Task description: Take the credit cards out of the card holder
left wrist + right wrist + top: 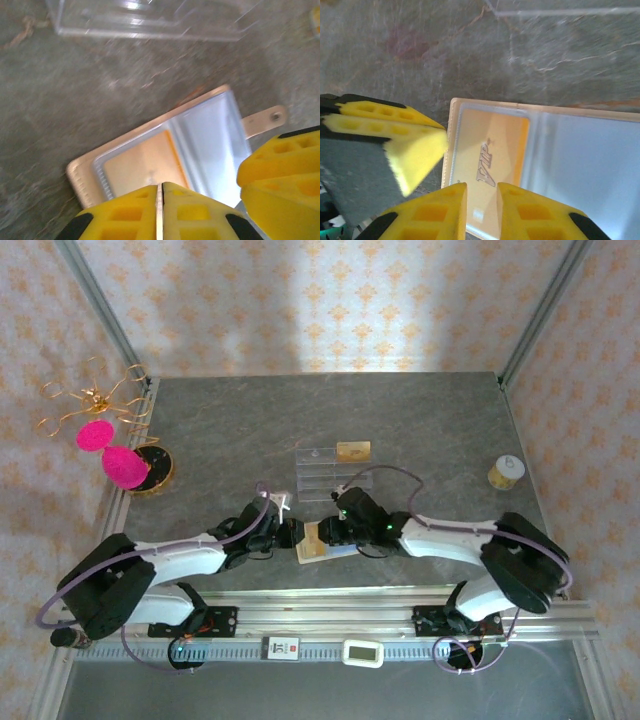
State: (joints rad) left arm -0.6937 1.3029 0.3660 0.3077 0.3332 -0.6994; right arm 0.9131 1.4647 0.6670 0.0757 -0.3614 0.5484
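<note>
Right gripper hangs directly above the near end of the gold card, its fingers only a narrow slit apart. Nothing is visibly caught between them, and I cannot tell if they touch the card. The card lies flat in the clear pocket of the opened holder, in the half toward the left arm. Its long axis runs from near to far, crosswise to the length of the holder. So the card is below this gripper and stretches away from it, not to one side. The other half, a pale blue panel, lies toward the right arm, with a little tab beyond it.

Left gripper has its fingers pressed together at the edge of the card half. Whether a thin bit of the holder is nipped between them I cannot see (the seam is too tight). Both grippers are just beside each other, but the right one is over the card. So I judge that the pull belongs to it, while the left one serves to pin the holder. The pull should probably follow the long axis of the card, though which end of the pocket is open I cannot say.

Farther on the tabletop stands a clear tray, not touching the holder, with a small gold-yellow piece at its far right corner.
</note>
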